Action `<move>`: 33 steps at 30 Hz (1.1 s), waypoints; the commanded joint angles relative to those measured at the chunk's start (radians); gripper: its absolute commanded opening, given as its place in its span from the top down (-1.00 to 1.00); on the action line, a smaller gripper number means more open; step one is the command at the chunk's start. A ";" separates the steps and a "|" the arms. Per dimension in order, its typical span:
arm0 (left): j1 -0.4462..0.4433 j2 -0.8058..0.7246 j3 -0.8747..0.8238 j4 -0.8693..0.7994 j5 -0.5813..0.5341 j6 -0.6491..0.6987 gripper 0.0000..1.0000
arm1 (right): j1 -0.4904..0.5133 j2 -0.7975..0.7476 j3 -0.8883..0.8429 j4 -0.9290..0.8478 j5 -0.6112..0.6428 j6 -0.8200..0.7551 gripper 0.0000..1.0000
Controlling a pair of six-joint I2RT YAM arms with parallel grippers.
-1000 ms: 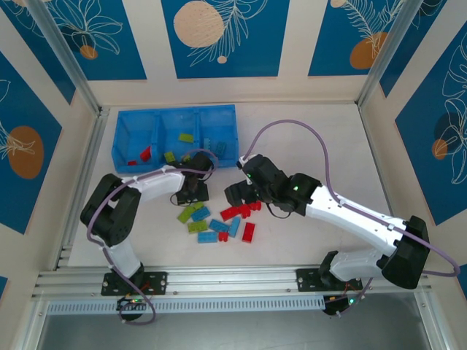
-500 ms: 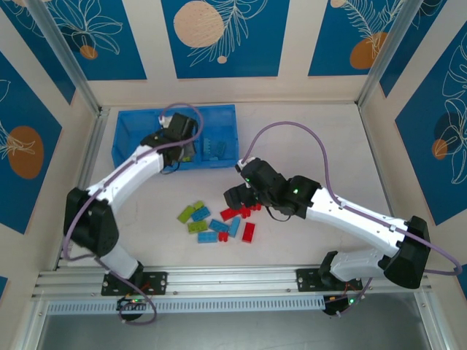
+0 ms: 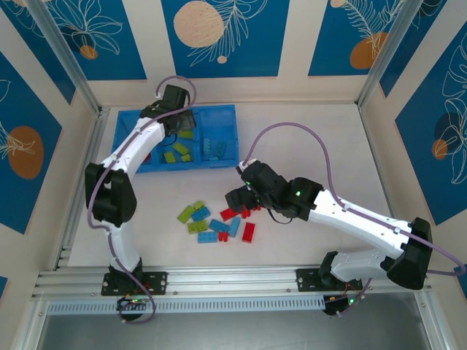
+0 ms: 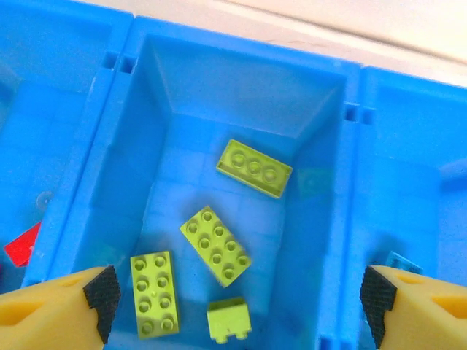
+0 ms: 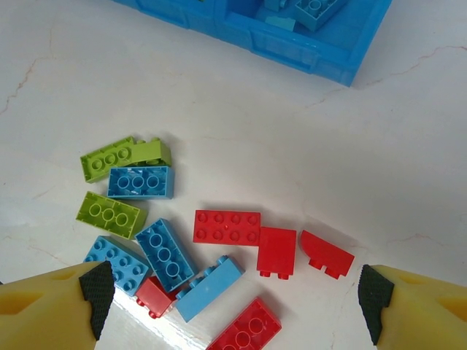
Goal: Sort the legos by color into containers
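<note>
The blue tray (image 3: 122,138) has three compartments, my containers. My left gripper (image 4: 239,300) hangs open over the middle one (image 4: 321,124), where several lime legos (image 4: 216,245) lie, a small one (image 4: 228,321) right below the jaws. From above, that gripper (image 3: 179,125) is over the tray. A red lego (image 4: 22,244) lies in the left compartment, a light blue one (image 4: 401,262) in the right. My right gripper (image 5: 235,302) stands open above the loose pile (image 3: 215,222), over red legos (image 5: 227,227) and blue ones (image 5: 164,254). From above, it (image 3: 237,197) is at the pile's right end.
Lime legos (image 5: 120,157) lie at the pile's left side. The tray's near wall (image 5: 306,44) stands a short way behind the pile. Bare table (image 3: 314,138) lies right of the tray. Metal posts (image 3: 73,65) and walls frame the workspace.
My left arm has swung from the loose pile up to the tray's middle compartment, and its jaws have opened there. The right gripper has barely moved.
</note>
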 commanded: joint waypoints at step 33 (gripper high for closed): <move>-0.126 -1.043 -0.744 -0.174 0.158 0.411 -1.00 | 0.081 0.864 0.435 0.055 -0.202 0.001 -0.68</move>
